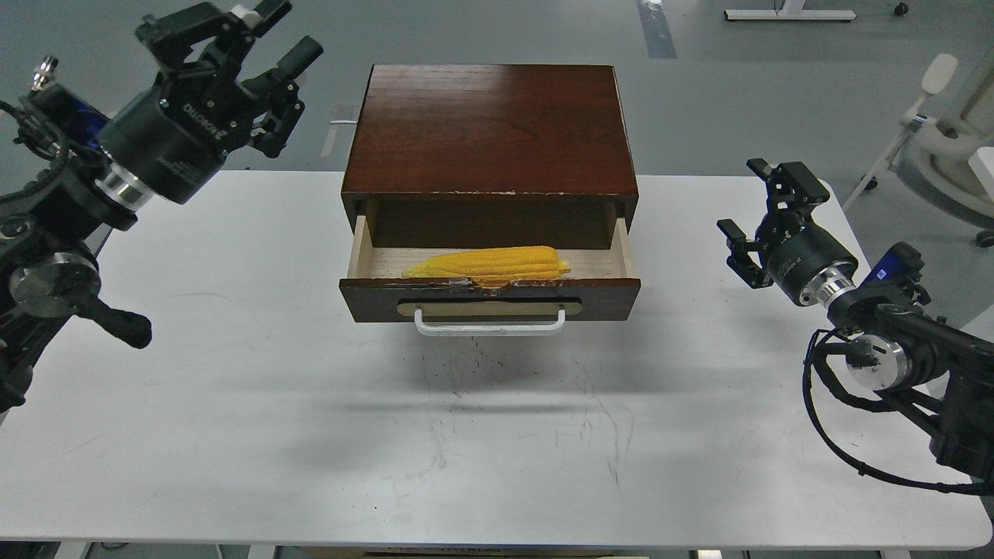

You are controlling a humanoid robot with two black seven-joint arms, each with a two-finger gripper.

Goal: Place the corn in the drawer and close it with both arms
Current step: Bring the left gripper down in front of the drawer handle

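Observation:
The yellow corn lies lengthwise inside the open drawer, which is pulled out of the reddish-brown cabinet. The drawer has a dark chipped front and a white bar handle. My left gripper is open and empty, raised high at the cabinet's far left. My right gripper is open and empty, low over the table to the right of the drawer. Neither gripper touches the drawer.
The cabinet stands at the back middle of the white table. A white chair stands beyond the table's right edge. Grey floor lies behind the table.

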